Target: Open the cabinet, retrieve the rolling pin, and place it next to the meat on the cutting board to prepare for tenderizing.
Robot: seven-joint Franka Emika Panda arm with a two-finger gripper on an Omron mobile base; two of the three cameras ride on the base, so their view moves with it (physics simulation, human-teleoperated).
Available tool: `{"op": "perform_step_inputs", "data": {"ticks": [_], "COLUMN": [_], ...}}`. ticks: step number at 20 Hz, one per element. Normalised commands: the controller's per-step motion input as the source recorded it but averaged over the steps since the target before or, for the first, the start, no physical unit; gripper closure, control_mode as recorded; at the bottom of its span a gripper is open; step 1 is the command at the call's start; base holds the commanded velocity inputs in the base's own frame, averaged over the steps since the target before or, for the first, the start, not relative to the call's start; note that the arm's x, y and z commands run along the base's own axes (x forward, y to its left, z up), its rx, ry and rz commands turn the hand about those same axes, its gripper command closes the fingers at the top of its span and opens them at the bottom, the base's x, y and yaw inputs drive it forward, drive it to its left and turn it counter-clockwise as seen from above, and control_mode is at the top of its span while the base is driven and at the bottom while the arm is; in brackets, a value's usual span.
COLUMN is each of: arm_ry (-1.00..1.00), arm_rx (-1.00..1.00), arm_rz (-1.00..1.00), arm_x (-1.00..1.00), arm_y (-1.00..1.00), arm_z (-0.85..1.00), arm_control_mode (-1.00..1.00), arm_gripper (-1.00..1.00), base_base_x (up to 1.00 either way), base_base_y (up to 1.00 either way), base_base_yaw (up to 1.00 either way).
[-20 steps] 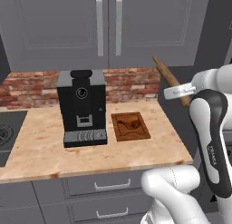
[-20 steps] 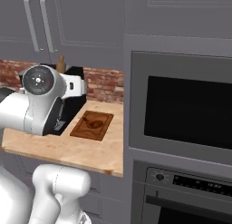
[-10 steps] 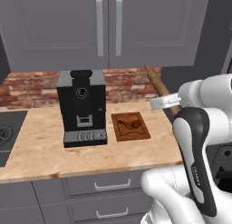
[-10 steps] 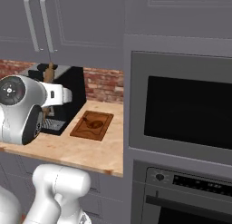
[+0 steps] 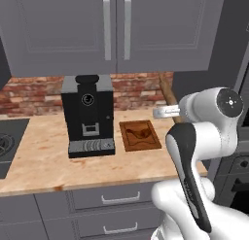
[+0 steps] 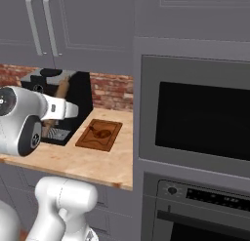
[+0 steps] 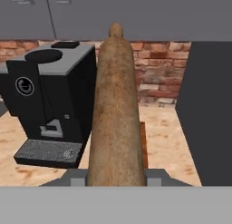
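Rolling pin [image 7: 115, 114] clamped in claw [image 7: 116, 177], in front of cutting board [image 5: 140, 135].

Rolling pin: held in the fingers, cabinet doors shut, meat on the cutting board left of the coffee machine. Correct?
Not quite. The cutting board with the meat lies right of the coffee machine, as the left base view shows. The rolling pin is held in the fingers, and the cabinet doors are shut.

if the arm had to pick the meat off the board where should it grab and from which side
From straight above, pinching across its narrow middle: the meat lies flat on the cutting board, so no side offers an edge. The gripper is shut on the rolling pin.
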Motion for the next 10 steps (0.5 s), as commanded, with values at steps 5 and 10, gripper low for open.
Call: {"op": "perform_step_inputs", "data": {"ticks": [5,10], "arm_ry": [0.05,0.09], "arm_rx": [-0.01,-0.02], "arm_rz": [-0.03,0.0], "arm_x": [0.19,0.28], "arm_y": [0.0,0.0], "arm_z": [-0.25,-0.35], "arm_control_mode": [-1.0,-1.0], "arm_gripper": [1.0,1.0], "base_base_x": [0.0,0.0], "base_base_y": [0.0,0.0], "base_base_yaw": [0.0,0.0]}}
